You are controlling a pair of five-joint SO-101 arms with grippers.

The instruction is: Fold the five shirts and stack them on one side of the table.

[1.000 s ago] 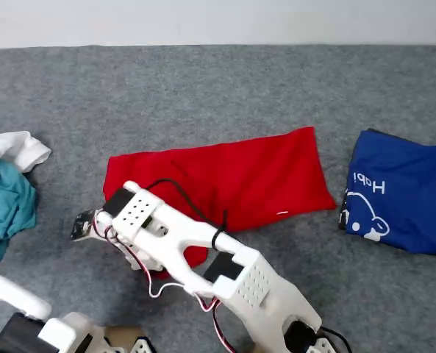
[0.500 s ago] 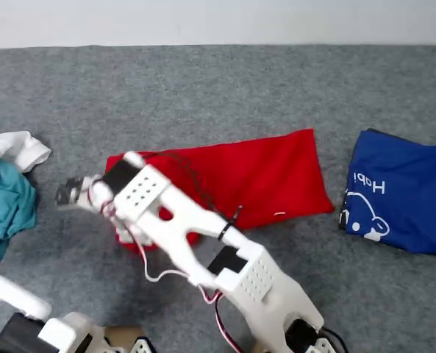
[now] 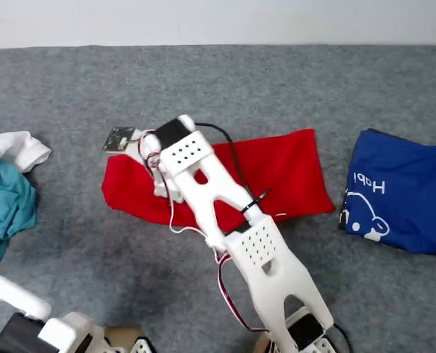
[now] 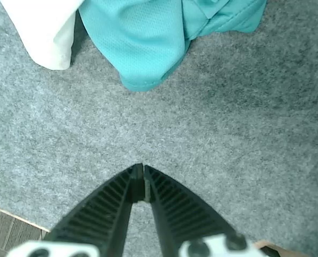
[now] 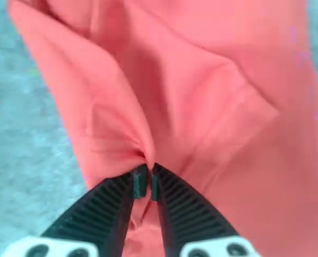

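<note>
Right gripper [image 5: 145, 181] nipped tight on a bunched pleat of the red shirt [image 3: 276, 176] mid-table, having carried that end across for a fold (folded blue shirt [image 3: 401, 195] lies just beside it), while left gripper [image 4: 142, 182] sits closed, empty, over grey mat [image 3: 203, 81] near teal shirt [image 4: 164, 37].

The grey felt table cover [image 3: 276, 95] is lit brightly and evenly from above. A faint, soft-edged shadow is thrown on it beside the white plastic right arm [image 3: 265, 257], and a thin dark line is seen under the folded blue printed shirt [image 3: 409, 198]. Soft shade is cast beside the teal mesh shirt [image 4: 148, 37]; creases of the red cloth shirt [image 5: 201, 80] are gently shaded.
</note>
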